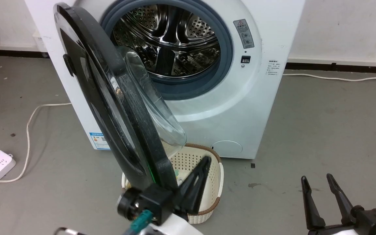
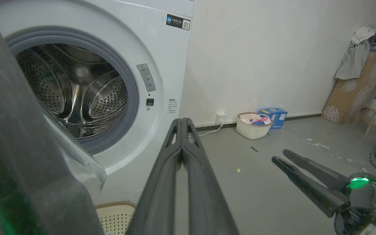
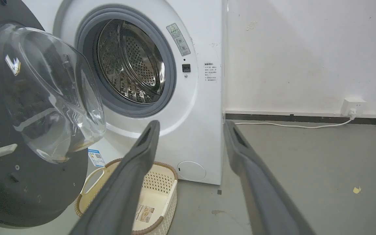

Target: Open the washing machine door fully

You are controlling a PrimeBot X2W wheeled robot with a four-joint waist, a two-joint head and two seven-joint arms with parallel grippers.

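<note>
My left hand (image 1: 205, 162) is shut tight, its 2 dark fingers pressed flat together with nothing between them. It sits low, just inside the bottom edge of the washing machine door (image 1: 109, 98), fingers pointing toward the machine. I judge it is closed like this to act as 1 stiff pusher against the door's inner face, not to grip it. I cannot tell whether it is actually touching the rim.

The door is a big glossy black disc hinged on the left of the washing machine (image 1: 240, 107). It stands swung out, almost edge-on to my head camera, with its bulging clear glass bowl (image 1: 155, 107) facing right. The grey-ringed steel drum (image 1: 168, 39) behind it is only partly exposed. By my estimate the door is roughly halfway through its swing and must go further left to be fully open.

A cream perforated basket (image 1: 212, 176) sits on the grey floor (image 1: 305, 130) under the door's lower edge, near my left hand, so a low sweep could catch it.

My right hand (image 1: 318, 178) waits well off to the right, fingers spread wide and holding nothing.
</note>
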